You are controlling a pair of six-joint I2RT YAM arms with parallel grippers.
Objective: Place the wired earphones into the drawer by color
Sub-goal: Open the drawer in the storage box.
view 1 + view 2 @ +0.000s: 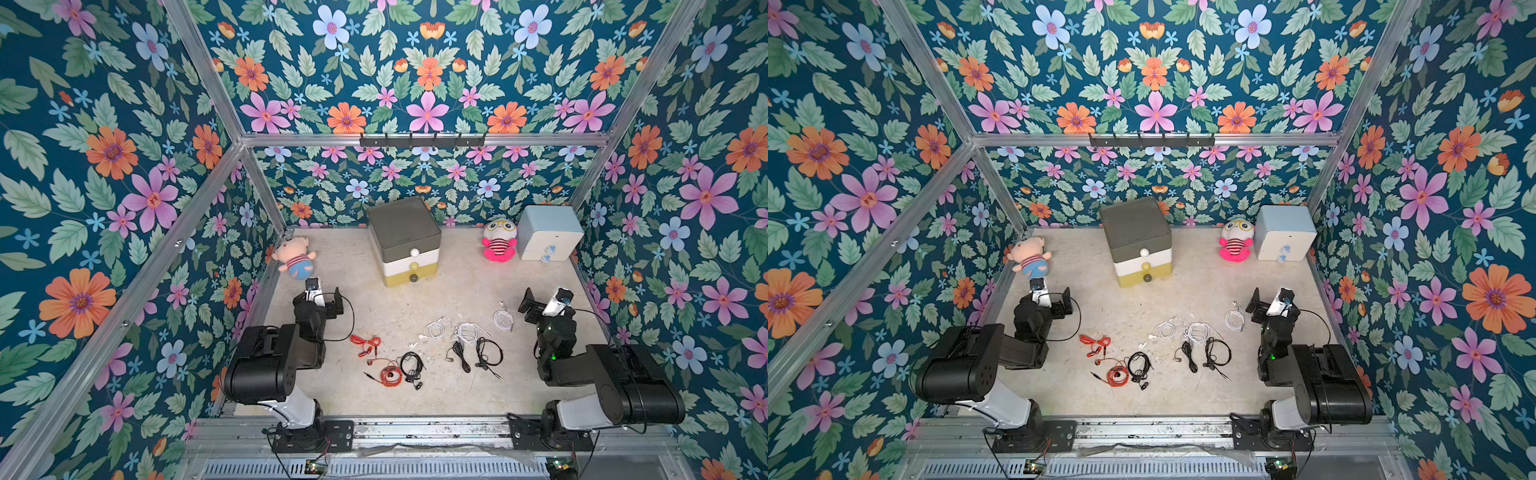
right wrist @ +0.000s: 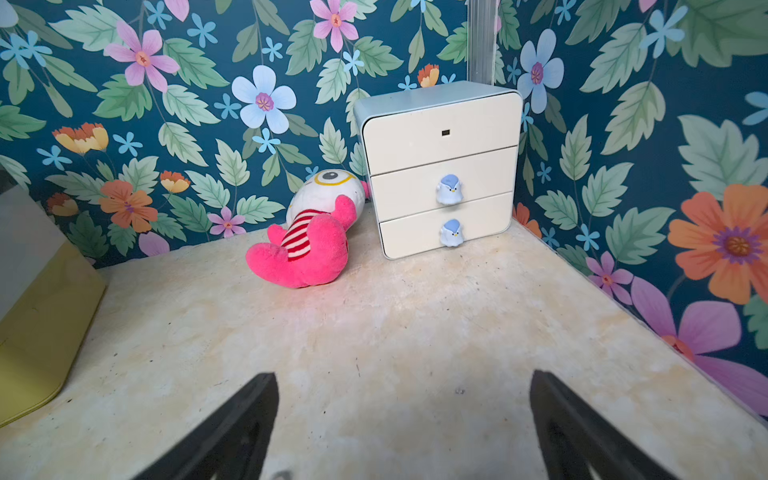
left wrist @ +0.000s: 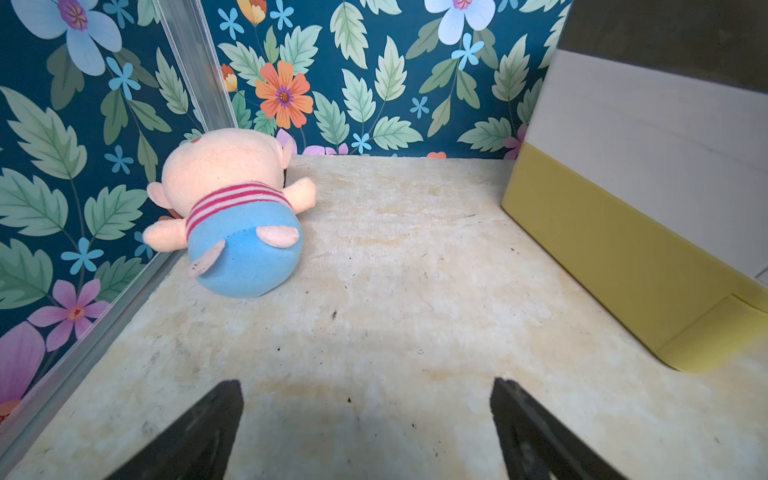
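Note:
The drawer point(image 1: 405, 243) point(image 1: 1136, 243) stands at the back middle, with grey, white and mustard tiers all shut. Its side shows in the left wrist view point(image 3: 623, 232) and its corner in the right wrist view point(image 2: 37, 316). Wired earphones lie loose on the table's front half: red-orange coils point(image 1: 365, 345) point(image 1: 390, 374), black ones point(image 1: 411, 365) point(image 1: 488, 353) and white ones point(image 1: 469, 332) point(image 1: 503, 318). My left gripper point(image 1: 323, 298) point(image 3: 365, 384) hovers open and empty, left of them. My right gripper point(image 1: 544, 303) point(image 2: 403, 376) hovers open and empty, right of the white coils.
A pig plush point(image 1: 295, 257) point(image 3: 232, 212) lies at the back left by the wall. A pink plush point(image 1: 498, 243) point(image 2: 316, 241) leans beside a pale blue three-drawer chest point(image 1: 548, 239) point(image 2: 442, 174) at the back right. Floral walls close in three sides.

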